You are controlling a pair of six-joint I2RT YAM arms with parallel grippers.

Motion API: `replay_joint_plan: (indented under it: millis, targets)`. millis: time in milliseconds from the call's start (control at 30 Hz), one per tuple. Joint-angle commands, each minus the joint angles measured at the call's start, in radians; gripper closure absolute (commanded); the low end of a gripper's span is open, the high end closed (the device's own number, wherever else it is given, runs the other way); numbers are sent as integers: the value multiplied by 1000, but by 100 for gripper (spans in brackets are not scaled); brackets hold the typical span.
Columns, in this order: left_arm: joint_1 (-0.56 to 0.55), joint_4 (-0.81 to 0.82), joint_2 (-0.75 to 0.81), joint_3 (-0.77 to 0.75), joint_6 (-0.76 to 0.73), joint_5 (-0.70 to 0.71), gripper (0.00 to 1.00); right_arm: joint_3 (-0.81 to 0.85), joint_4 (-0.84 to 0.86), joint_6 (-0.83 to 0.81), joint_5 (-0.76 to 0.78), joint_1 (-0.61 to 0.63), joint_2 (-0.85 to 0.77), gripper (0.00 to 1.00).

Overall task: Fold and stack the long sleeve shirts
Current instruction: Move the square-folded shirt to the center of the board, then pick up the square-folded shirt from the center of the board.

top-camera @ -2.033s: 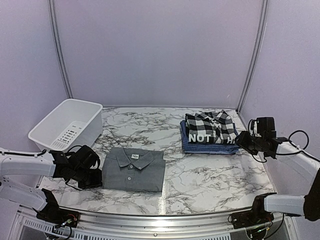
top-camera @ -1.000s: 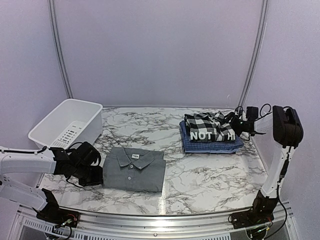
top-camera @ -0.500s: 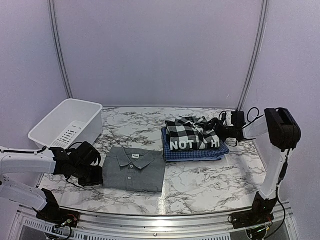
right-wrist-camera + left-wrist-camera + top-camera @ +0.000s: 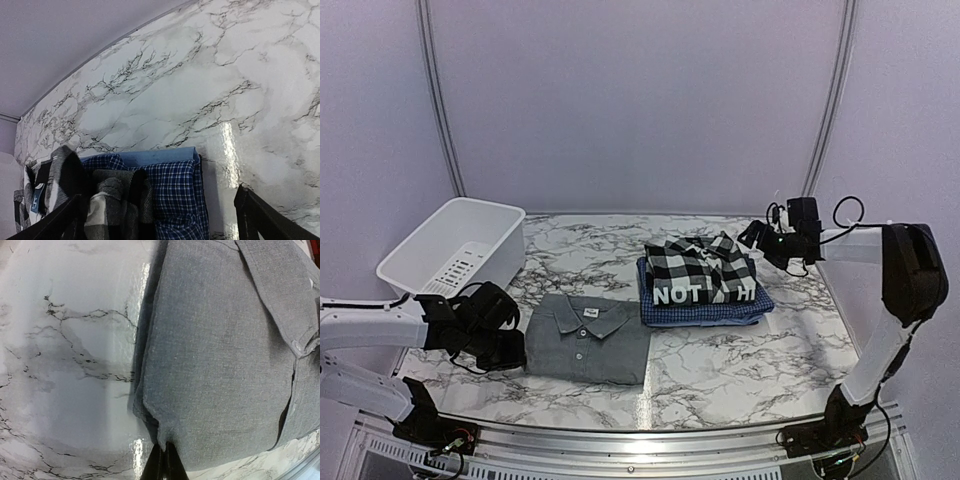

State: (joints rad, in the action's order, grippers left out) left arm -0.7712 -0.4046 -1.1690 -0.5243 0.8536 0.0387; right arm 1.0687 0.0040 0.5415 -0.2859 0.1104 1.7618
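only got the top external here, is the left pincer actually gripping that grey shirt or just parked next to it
Observer: Gripping. The left wrist view shows the left pincer shut on the side edge of the plain grey collared button-up shirt.
Operator: ok and the right one, has it got the stack
Observer: No. In the right wrist view the right pincer stands wide open with nothing clamped; the folded blue checked shirt lies just ahead of it.

Grey shirt (image 4: 225,365), marble table (image 4: 65,340), closed pincer (image 4: 164,464)
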Motion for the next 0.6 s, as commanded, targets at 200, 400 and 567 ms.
replay_joint_plan:
  millis: [200,400,567]
  targets:
    - [5,-24,98,46,31,-23,100,-6,-235,-133,165,105,-243,1]
    - [0,-172,212,109,77,-59,100,-80,-277,-87,222,339,-355,2]
    - [1,-307,332,147,102,-84,100,-152,-259,27,257,577,-390,1]
